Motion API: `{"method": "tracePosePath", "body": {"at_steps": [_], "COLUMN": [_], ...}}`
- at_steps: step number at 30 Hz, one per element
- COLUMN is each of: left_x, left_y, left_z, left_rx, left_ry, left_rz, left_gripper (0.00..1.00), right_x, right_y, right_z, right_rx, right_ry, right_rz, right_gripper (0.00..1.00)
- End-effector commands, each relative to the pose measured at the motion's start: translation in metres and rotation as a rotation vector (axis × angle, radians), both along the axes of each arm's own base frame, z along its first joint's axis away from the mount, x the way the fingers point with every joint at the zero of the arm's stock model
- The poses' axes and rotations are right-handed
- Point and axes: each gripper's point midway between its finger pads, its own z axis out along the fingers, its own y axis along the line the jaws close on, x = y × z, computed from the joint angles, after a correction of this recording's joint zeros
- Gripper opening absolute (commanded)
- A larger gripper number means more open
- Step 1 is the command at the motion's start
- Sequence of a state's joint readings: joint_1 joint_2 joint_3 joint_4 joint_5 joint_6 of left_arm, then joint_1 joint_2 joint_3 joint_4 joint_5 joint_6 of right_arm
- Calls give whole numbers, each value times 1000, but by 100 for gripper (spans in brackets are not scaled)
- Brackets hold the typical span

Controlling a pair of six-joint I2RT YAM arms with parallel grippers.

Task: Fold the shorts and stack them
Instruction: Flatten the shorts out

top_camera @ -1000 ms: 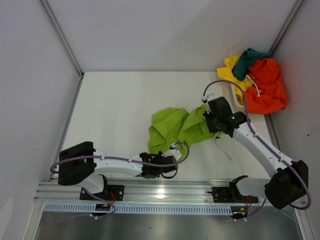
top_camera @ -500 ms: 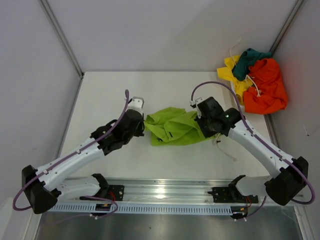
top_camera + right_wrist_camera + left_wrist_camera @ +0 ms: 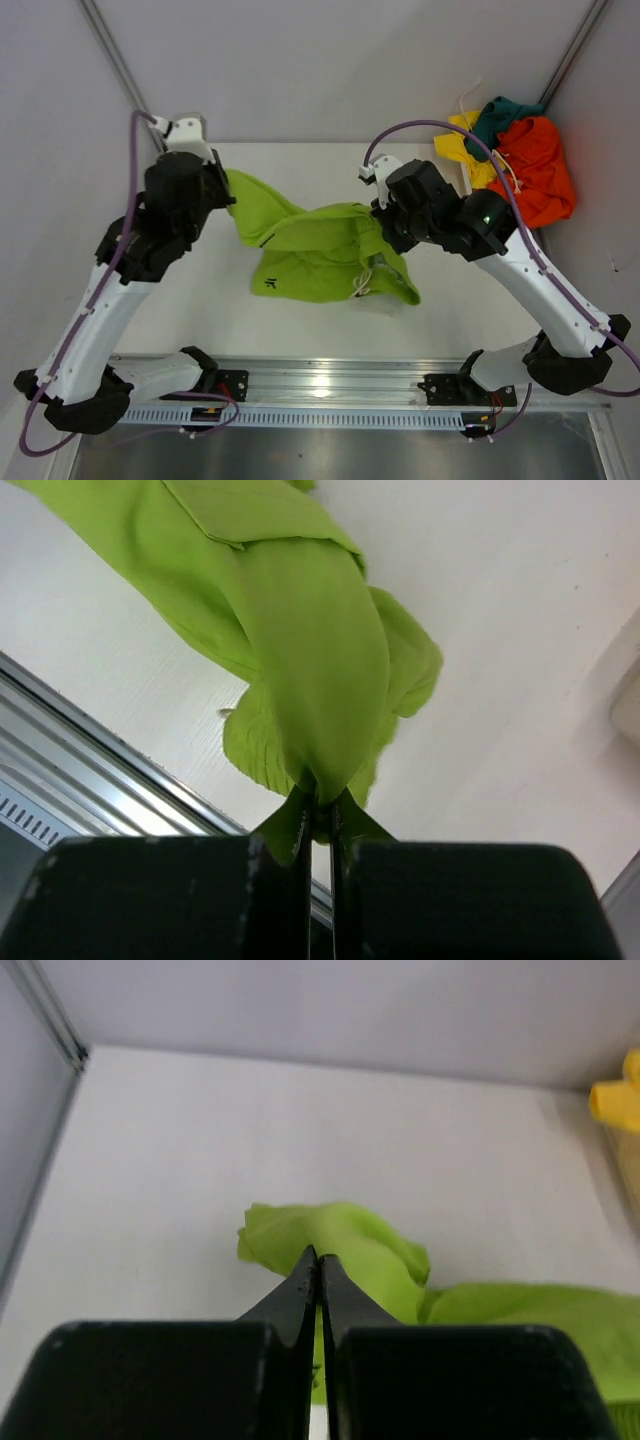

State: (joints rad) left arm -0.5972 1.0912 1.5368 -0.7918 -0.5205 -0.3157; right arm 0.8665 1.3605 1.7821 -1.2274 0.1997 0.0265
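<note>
A: Where do the arms stand, seen from above?
B: The left arm (image 3: 95, 320) reaches from its base at 7 o'clock, wrist near 10. The right arm (image 3: 545, 295) reaches from 5 o'clock, wrist near 2.
A: And the grippers?
B: The left gripper (image 3: 317, 1260) is pinched tight on the lime green shorts (image 3: 310, 250), and so is the right gripper (image 3: 320, 802). From above the fingertips are mostly hidden and seem to face each other.

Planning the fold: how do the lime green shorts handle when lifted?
Probably floppy: the lime green shorts sag between the left end effector and right end effector. Likely light: small pinches carry them. The drawstring may dangle.
</note>
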Motion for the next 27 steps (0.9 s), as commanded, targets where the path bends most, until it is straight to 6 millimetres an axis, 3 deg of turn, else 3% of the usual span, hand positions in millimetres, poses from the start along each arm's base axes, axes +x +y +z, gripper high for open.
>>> {"method": "tracePosePath", "body": {"at_steps": [1,2,3,5,6,8,9,12,15,19,22,27], "left_x": [-10,-10,-13,-16,-22,-29,-34,-56,-81,-117,-140,-156], "left_y": [31,36,40,49,54,60,62,68,76,84,86,78], "left_z": [51,55,77,85,102,111,119,139,159,193,207,210], "left_rx": [30,44,35,53,43,39,28,-20,-67,-127,-134,-167], "left_ry": [-84,-84,-128,-136,-174,-196,-218,-282,-354,-517,-591,-609], "left_rz": [58,70,73,103,109,116,113,75,40,-33,-96,-177], "left_gripper": [0,0,0,0,0,0,0,0,0,0,0,0], "right_x": [-13,-18,-21,-34,-38,-48,-62,-100,-120,-145,-158,-206], "right_y": [-7,-3,-4,-2,-2,-3,7,16,10,12,19,28], "right_z": [-3,0,2,6,10,24,32,65,96,115,125,169], "right_rx": [-75,-62,-56,-28,-14,46,119,293,424,523,580,778], "right_ry": [91,107,110,143,144,125,152,145,84,146,199,285], "right_rz": [13,53,60,109,124,154,225,385,440,492,528,752], "right_gripper": [0,0,0,0,0,0,0,0,0,0,0,0]}}
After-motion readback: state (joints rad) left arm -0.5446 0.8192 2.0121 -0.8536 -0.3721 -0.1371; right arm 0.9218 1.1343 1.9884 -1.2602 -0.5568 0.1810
